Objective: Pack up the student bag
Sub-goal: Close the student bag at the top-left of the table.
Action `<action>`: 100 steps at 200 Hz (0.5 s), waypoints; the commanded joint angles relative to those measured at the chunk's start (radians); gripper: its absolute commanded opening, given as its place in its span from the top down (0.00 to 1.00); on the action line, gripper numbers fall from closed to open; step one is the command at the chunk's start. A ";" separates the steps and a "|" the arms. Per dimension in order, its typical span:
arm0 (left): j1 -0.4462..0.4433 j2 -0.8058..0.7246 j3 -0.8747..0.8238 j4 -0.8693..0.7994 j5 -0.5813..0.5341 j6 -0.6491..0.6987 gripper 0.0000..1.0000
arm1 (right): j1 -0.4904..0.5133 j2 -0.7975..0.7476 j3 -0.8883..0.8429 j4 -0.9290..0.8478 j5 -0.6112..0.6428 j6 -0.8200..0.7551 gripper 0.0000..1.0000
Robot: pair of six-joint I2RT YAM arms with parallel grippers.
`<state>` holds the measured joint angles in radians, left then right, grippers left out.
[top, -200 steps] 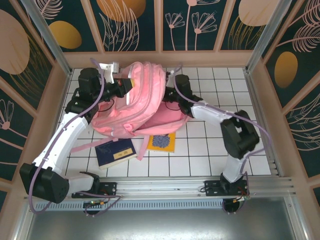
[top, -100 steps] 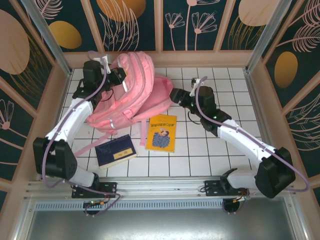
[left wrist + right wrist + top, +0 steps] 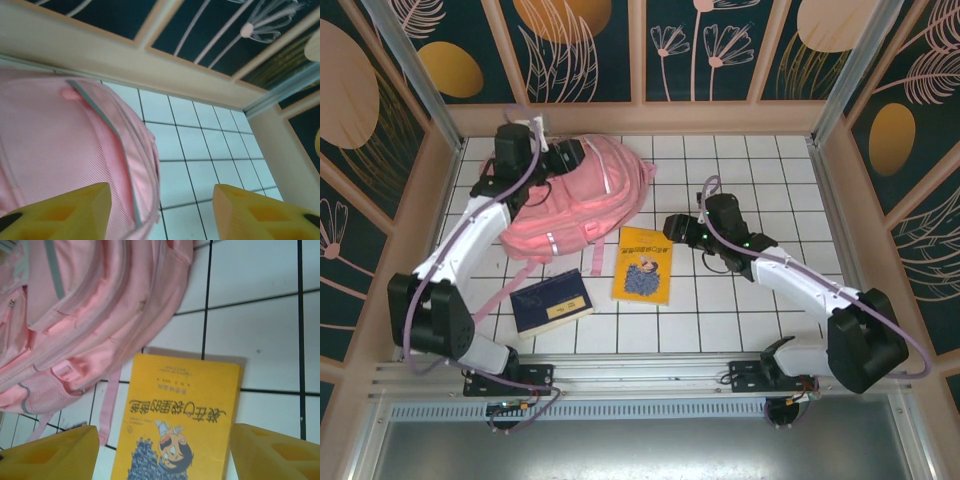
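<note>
yellow book [image 3: 644,264], blue book [image 3: 552,303], beside student bag [image 3: 570,200]

Overhead view. We see the pink student bag [image 3: 575,195] lying on the white-tiled bench [image 3: 770,170], left of centre. The left hand [image 3: 572,155] sits at its far edge. 2 books lie nearer the arm bases: a yellow book [image 3: 643,264] and a dark blue book [image 3: 552,303]. The right hand [image 3: 670,227] hovers just beside the yellow book's far right corner.
</note>
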<state>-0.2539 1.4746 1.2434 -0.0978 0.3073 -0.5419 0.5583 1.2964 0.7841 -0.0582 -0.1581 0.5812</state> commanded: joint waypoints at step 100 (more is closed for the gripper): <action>-0.297 0.149 -0.335 -0.009 -0.011 -0.192 0.36 | -0.067 0.225 -0.089 0.123 -0.275 0.143 0.31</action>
<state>-0.5468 1.5768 0.8810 -0.1085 0.3286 -0.6788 0.4980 1.4822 0.7029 -0.0044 -0.3668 0.6899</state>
